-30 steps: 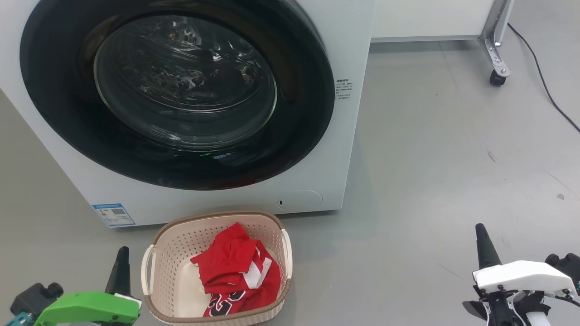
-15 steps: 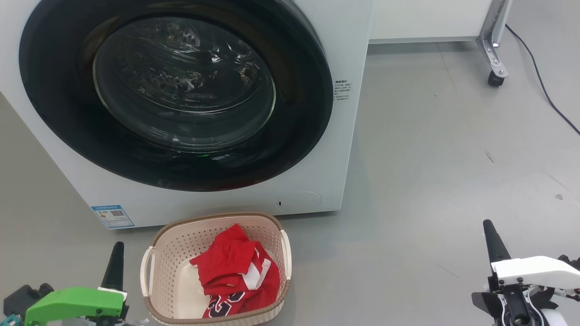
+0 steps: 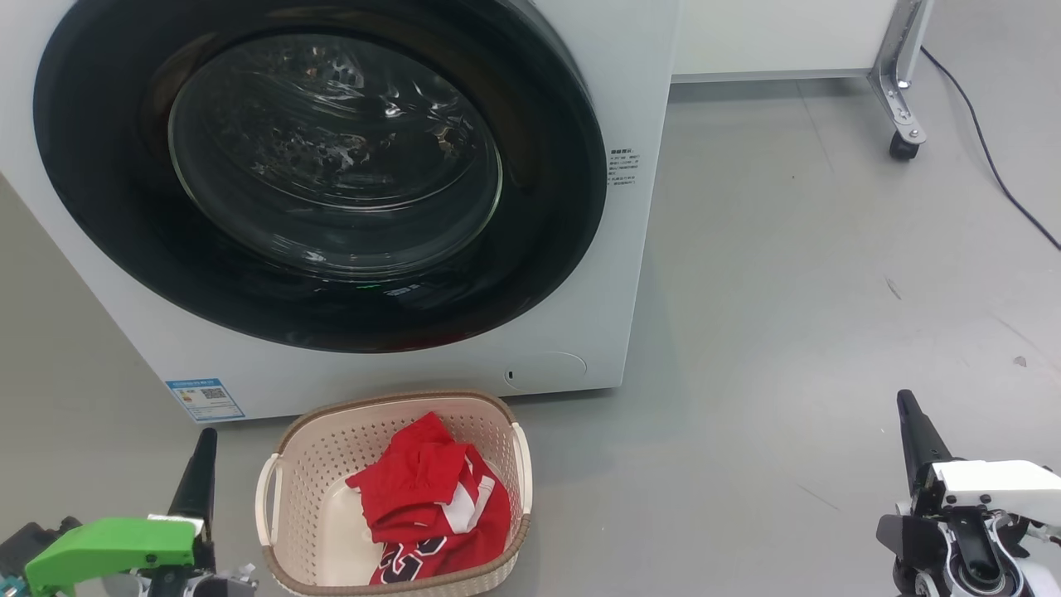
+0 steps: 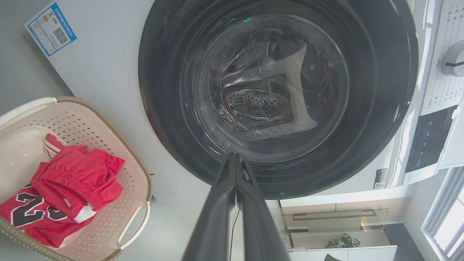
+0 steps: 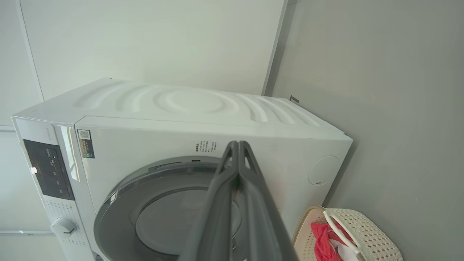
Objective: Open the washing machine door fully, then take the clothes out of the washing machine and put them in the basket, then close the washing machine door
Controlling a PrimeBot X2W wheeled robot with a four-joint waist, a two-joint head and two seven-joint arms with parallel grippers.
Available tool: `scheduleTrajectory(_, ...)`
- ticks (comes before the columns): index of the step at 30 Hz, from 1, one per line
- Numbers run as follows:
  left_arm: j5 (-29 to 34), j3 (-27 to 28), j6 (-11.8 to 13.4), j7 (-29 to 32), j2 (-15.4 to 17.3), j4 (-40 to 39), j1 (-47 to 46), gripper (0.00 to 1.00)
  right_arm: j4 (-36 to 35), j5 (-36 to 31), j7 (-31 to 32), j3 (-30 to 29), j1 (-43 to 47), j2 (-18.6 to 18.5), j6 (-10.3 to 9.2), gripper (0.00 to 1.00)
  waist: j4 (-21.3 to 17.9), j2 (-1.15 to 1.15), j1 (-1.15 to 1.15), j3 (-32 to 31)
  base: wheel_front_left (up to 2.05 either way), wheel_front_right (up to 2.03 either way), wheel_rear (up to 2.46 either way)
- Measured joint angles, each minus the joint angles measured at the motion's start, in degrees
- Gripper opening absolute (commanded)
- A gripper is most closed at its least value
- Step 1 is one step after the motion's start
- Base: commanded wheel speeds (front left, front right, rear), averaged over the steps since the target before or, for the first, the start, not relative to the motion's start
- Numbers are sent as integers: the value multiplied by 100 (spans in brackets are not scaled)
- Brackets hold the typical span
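The white washing machine (image 3: pixel 630 274) stands ahead with its round black door (image 3: pixel 323 174) lying flat against the front, seemingly closed. In front of it on the floor sits the cream basket (image 3: pixel 331 456) holding the red clothes (image 3: pixel 431 506), a jersey number showing. My left gripper (image 3: pixel 203 439) is shut and empty at the lower left, just left of the basket. At the lower right my right gripper (image 3: pixel 905 402) is shut and empty, well clear of the machine. In the left wrist view the shut fingers (image 4: pixel 235 159) point at the door (image 4: pixel 275 94), with the basket (image 4: pixel 137 181) and clothes (image 4: pixel 69 185) to the left. In the right wrist view the shut fingers (image 5: pixel 237 145) point at the machine (image 5: pixel 181 137).
A blue sticker (image 3: pixel 204 398) sits low on the machine's front. A metal leg with a caster (image 3: pixel 902 145) stands at the back right, with a dark cable (image 3: pixel 995 157) trailing over the grey floor. Open floor lies to the right of the machine.
Both grippers have drifted outward and slightly up in the head view, the left to the left, the right to the right. The picture has shifted slightly. Basket and clothes lie unchanged.
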Motion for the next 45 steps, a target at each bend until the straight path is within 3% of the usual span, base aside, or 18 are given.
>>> scheduleTrajectory(8,-580,87,-1,158,0,4,-58,0,51,556,108,-112,-103,-37,94,0,-9,0,0,-11,0,0,0)
scheduleTrajectory(45,-591,107,-2,158,0,5,-60,0,154,557,157,-143,-182,-37,102,0,-12,0,0,-13,0,0,0)
